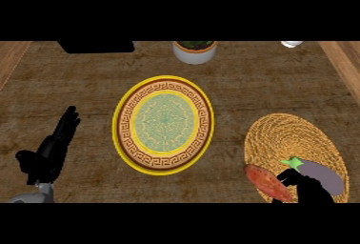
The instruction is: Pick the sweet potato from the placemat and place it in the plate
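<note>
An orange-red sweet potato [268,182] lies on the round woven placemat [288,136] at the lower right. My right hand [307,187] sits low on the mat just right of the sweet potato, its dark fingers between it and a purple eggplant [322,175]; whether they curl cannot be made out. The yellow-rimmed patterned plate [125,125] stands at the middle of the counter, with nothing on it. My left hand [51,145] rests open at the lower left, fingers pointing up and away.
A white pot with a plant [194,51] stands at the back behind the plate. A dark block [95,46] is at the back left and a small white object [292,44] at the back right. Wooden edges frame the counter's sides.
</note>
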Motion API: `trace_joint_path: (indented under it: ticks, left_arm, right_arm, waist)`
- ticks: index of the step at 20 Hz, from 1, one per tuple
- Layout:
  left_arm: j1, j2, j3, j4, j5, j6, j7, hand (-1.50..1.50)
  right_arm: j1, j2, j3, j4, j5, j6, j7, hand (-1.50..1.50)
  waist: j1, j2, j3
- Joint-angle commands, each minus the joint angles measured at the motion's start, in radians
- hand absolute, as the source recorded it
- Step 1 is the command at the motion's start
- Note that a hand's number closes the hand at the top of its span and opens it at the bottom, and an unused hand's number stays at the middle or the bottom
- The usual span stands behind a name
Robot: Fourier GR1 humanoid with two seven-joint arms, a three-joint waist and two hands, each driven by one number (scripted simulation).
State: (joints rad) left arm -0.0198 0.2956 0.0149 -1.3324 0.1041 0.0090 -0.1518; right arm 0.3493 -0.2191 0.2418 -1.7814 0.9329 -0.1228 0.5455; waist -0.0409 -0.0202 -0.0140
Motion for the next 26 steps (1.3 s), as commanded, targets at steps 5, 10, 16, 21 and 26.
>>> trace_joint_path:
  ticks: [5,10,16,21,26]
  left_arm:
    - [0.024,-0.008,-0.014,-0.024,-0.005,-0.019,-0.01,0.0]
    - [-0.032,-0.043,-0.012,0.051,-0.035,0.017,-0.035,0.0]
    - [-0.027,-0.035,-0.016,-0.037,-0.024,0.015,0.053,0.0]
    - [-0.02,-0.032,-0.008,-0.017,-0.032,-0.001,0.017,0.0]
    - [-0.04,-0.064,-0.026,0.014,-0.057,0.014,-0.005,0.0]
  right_arm:
    - [0.343,0.118,0.303,-0.354,0.436,-0.203,0.172,1.5]
    - [0.461,0.11,0.487,-0.503,0.665,-0.217,0.217,1.5]
    - [0.461,0.144,0.659,-0.633,0.967,-0.208,0.255,1.5]
    - [0.389,0.217,0.825,-0.64,1.152,-0.106,0.301,1.5]
    - [0.114,0.216,0.784,-0.623,1.046,0.041,0.405,1.5]
  waist:
    - [0.014,0.011,0.011]
    - [0.017,0.016,0.012]
    - [0.026,0.013,0.012]
    - [0.032,0.016,0.012]
    - [0.051,0.026,0.012]
